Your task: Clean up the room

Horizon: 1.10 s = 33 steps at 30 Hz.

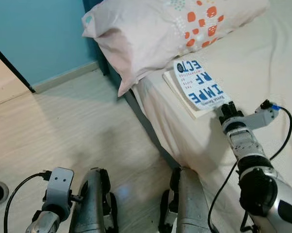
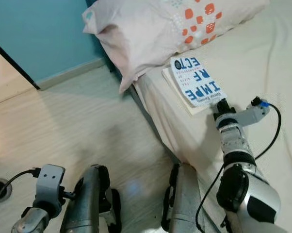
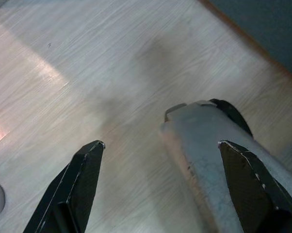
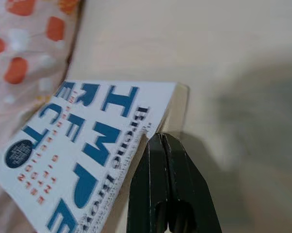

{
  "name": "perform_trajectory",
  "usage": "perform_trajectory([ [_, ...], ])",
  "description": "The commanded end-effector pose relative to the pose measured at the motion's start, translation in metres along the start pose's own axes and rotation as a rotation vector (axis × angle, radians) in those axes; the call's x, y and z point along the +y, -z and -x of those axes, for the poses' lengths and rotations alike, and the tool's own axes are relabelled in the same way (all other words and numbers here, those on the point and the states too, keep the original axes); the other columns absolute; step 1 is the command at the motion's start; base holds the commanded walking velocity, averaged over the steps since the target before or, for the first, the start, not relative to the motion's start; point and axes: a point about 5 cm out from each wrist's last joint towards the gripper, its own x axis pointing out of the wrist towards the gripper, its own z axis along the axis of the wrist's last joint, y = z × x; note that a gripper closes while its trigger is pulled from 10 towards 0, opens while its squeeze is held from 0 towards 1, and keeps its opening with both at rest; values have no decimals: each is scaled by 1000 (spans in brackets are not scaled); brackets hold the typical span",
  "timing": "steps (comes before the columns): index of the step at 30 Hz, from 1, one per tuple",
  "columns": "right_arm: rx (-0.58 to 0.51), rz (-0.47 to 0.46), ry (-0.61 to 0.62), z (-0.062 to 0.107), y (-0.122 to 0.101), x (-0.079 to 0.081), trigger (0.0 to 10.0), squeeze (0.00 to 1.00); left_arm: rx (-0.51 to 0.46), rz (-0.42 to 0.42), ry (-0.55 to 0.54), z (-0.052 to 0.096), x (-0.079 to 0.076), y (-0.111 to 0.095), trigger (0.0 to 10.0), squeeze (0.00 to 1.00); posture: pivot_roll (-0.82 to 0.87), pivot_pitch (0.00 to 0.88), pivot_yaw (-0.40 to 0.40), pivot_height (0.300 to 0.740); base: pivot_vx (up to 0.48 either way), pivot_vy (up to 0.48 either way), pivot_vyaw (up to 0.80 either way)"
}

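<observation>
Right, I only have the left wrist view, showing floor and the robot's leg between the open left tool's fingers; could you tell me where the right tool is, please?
Observer: The right tool is out over the bed, its tip at the near edge of a book.
Operator: Thank you. Is it gripping the book?
Observer: Its fingers are shut together at the book's edge; I can't see any page between them.
Operator: And what lies by the book?
Observer: A pillow with orange spots, just beyond it.
</observation>
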Motion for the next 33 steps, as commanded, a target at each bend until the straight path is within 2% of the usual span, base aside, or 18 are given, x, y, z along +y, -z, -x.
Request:
perform_trajectory([
  [1, 9, 14, 14, 2, 0, -7, 10000, 0, 89, -10, 5, 11, 2, 19, 10000, 0, 169, 528, -54, 580, 0, 0, 0],
  [7, 26, 60, -13, -1, -2, 2, 10000, 0, 90, -10, 2, 13, 3, 18, 10000, 0, 164, 526, -62, 580, 0, 0, 0],
  [10, 27, 71, -8, -1, -1, 0, 10000, 0, 91, -6, 4, 11, 1, 18, 10000, 0, 159, 514, -65, 580, 0, 0, 0],
  [15, 34, 122, 36, 5, 0, -14, 10000, 0, 88, 4, 9, 6, -4, 18, 10000, 0, 144, 477, -77, 580, 0, 0, 0],
  [16, 10, 195, 114, 12, -7, -32, 10000, 0, 83, 12, 5, -1, -7, 18, 10000, 0, 139, 420, -86, 580, 0, 0, 0],
  [17, 10, 195, 114, 12, -7, -32, 10000, 0, 83, 12, 5, -1, -7, 18, 10000, 0, 139, 420, -86, 580, 0, 0, 0],
  [19, -50, 324, 265, 23, -26, -57, 10000, 0, 78, 17, -14, -10, -6, 16, 10000, 0, 131, 373, -88, 580, 0, 0, 0],
  [22, -72, 369, 319, 27, -33, -64, 10000, 0, 78, 18, -22, -13, -6, 16, 10000, 0, 131, 373, -88, 580, 0, 0, 0],
  [23, -138, 445, 372, 34, -53, -72, 10000, 0, 79, 11, -61, -21, 1, 14, 10000, 0, 109, 316, -82, 580, 0, 0, 0],
  [24, -207, 489, 369, 39, -73, -74, 10000, 0, 73, 7, -109, -31, 11, 9, 10000, 0, 90, 275, -79, 580, 0, 0, 0],
  [25, -252, 516, 358, 42, -86, -74, 10000, 0, 67, 6, -141, -37, 17, 4, 10000, 0, 90, 275, -79, 580, 0, 0, 0],
  [26, -265, 528, 280, 43, -90, -69, 10000, 0, 57, -2, -174, -45, 26, -2, 10000, 0, 70, 234, -73, 580, 0, 0, 0],
  [27, -265, 528, 280, 43, -90, -69, 10000, 0, 57, -2, -174, -45, 26, -2, 10000, 0, 70, 234, -73, 580, 0, 0, 0],
  [28, -220, 562, 194, 42, -83, -66, 10000, 0, 40, -12, -220, -53, 36, -11, 10000, 0, 57, 204, -71, 585, 0, 0, 0],
  [30, -98, 621, 82, 41, -56, -64, 10000, 0, 24, -16, -307, -66, 53, -27, 10000, 0, 43, 149, -67, 595, 0, 0, 0],
  [31, -28, 653, 47, 43, -35, -66, 10000, 0, 44, -10, -358, -72, 60, -32, 10000, 0, 44, 128, -65, 600, -480, 0, 0],
  [32, -28, 653, 47, 43, -35, -66, 10000, 0, 44, -10, -358, -72, 60, -32, 10000, 0, 44, 128, -65, 600, -480, 0, 0],
  [33, 13, 668, 28, 45, -21, -68, 10000, 0, 62, -5, -388, -76, 64, -34, 10000, 0, 44, 119, -64, 605, -480, 0, 0],
])
